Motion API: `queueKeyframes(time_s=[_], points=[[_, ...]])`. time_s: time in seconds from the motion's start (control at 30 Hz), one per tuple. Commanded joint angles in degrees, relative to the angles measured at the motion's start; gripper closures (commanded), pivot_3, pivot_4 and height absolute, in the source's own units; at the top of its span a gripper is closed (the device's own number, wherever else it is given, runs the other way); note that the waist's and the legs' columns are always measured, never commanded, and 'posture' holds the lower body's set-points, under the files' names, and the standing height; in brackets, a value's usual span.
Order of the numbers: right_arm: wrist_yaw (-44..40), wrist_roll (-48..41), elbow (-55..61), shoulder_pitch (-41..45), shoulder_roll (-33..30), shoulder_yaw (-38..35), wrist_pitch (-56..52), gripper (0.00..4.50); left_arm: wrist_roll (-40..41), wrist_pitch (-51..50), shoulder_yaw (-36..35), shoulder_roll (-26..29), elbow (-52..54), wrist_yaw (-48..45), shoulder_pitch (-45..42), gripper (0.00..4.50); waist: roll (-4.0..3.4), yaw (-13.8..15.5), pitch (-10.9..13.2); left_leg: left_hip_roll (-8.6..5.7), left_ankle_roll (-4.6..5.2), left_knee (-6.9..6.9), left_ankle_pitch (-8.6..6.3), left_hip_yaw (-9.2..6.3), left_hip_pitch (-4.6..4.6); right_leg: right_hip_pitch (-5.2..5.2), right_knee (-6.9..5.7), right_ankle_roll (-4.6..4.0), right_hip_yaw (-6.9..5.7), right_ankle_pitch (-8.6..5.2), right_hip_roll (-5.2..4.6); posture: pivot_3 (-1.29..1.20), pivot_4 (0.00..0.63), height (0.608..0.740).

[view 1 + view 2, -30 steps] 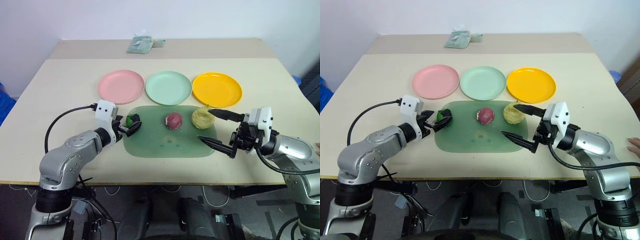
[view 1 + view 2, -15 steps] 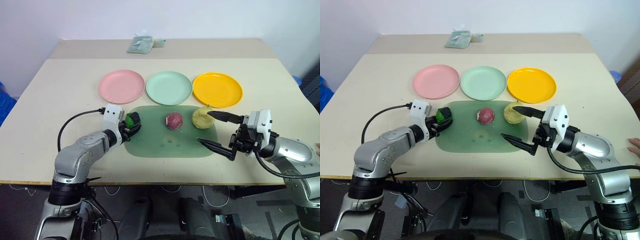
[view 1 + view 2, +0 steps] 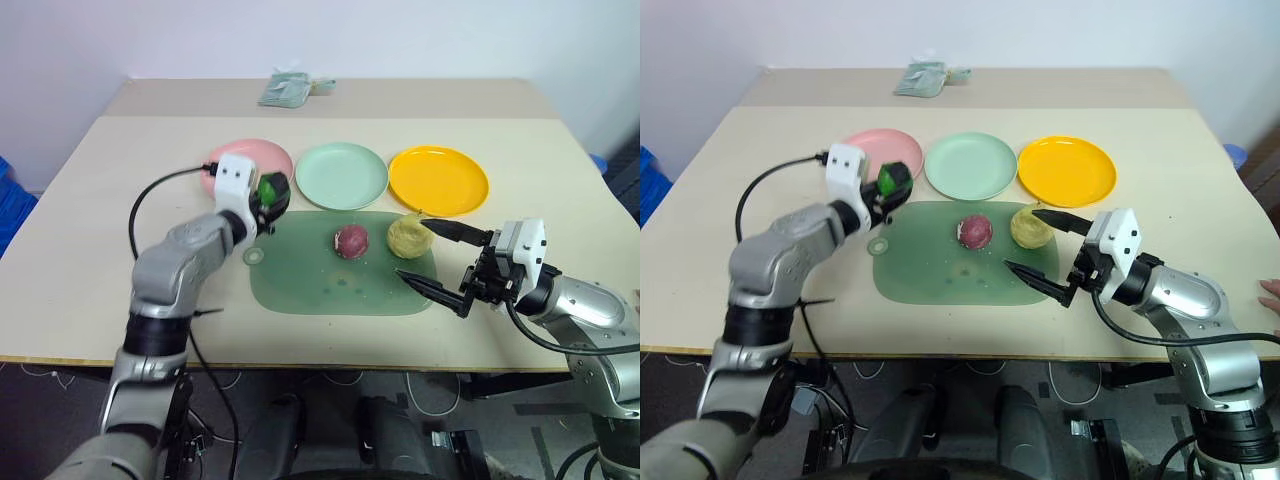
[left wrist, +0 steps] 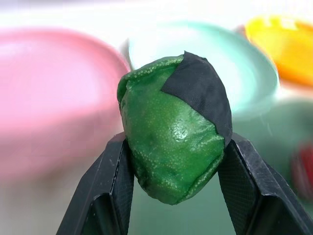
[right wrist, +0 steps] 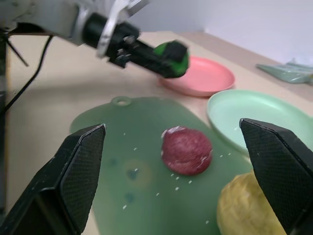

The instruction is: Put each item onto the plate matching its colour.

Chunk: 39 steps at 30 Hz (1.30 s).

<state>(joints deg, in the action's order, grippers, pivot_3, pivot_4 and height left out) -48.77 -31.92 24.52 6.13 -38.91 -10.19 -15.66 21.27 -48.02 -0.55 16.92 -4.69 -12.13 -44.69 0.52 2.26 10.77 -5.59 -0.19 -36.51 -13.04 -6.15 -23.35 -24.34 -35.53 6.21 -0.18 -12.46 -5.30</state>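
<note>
While the left gripper (image 3: 268,193) clamps the dark green lump (image 3: 270,188) in the air beside the pink plate (image 3: 272,154) | left wrist: lump (image 4: 173,142) wedged between both fingers (image 4: 110,186) | right wrist: right gripper (image 5: 181,181) spread wide, maroon item (image 5: 187,150) on green mat (image 5: 137,181) between its fingers.

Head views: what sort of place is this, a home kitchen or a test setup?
Most likely a lab or test setup, not a kitchen. A plain beige table stands against a bare white wall. Three coloured plates, pink, green and yellow, are lined up behind a green mat bearing toy foods.
</note>
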Motion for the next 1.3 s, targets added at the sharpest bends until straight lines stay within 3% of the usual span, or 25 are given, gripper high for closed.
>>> queueKeyframes(time_s=[0.03,0.2,0.37,0.87,1.07,1.3], points=[[3.0,2.0,0.0,2.8,1.1,-1.0,2.0,0.0,-4.9,7.7,1.9,-3.1,-17.4,-0.8,-9.8,2.17,0.01,0.1,0.0,-0.02,0.02,-0.02,-0.02,0.02,0.0,0.02,0.01,0.02,0.01,0.01,-0.02,0.0,0.15,0.74],[8.2,2.9,1.1,5.4,2.9,-0.5,-0.4,0.0,-10.0,25.2,1.4,-8.9,-49.3,-3.8,-25.6,2.17,0.08,0.0,0.0,-0.11,0.05,-0.06,-0.02,0.02,-0.09,0.01,0.14,0.16,0.0,0.08,-0.05,0.0,0.15,0.74],[16.2,5.6,2.6,6.6,4.9,0.1,-3.8,0.0,-13.4,34.8,0.7,-11.2,-64.4,-5.5,-31.5,2.17,0.1,-0.3,0.0,-0.15,0.06,-0.05,-0.03,0.11,-0.09,-0.06,0.09,0.2,0.03,0.11,-0.16,0.0,0.15,0.74],[24.0,8.7,9.7,-1.8,9.1,0.4,-6.1,0.0,-17.6,38.2,-1.9,-14.9,-70.9,-5.9,-33.4,2.17,0.1,-0.1,0.0,-0.37,0.39,-0.51,-0.22,0.04,-0.19,0.03,-0.03,0.48,0.05,0.25,-0.23,0.0,0.15,0.74],[26.2,7.9,12.6,-1.4,9.3,0.9,-10.1,0.0,-18.9,38.0,-2.1,-15.3,-71.0,-5.5,-33.4,0.01,0.1,-0.1,0.0,-0.38,0.4,-0.51,-0.23,0.04,-0.19,0.03,-0.04,0.48,0.05,0.25,-0.23,0.0,0.15,0.74],[26.3,6.4,14.0,1.1,8.7,0.6,-13.8,0.0,-17.3,38.7,-4.3,-13.6,-68.1,-9.6,-32.6,0.01,0.1,-0.2,0.0,-0.38,0.41,-0.52,-0.23,0.04,-0.19,0.03,-0.05,0.48,0.05,0.25,-0.24,0.0,0.15,0.74]])
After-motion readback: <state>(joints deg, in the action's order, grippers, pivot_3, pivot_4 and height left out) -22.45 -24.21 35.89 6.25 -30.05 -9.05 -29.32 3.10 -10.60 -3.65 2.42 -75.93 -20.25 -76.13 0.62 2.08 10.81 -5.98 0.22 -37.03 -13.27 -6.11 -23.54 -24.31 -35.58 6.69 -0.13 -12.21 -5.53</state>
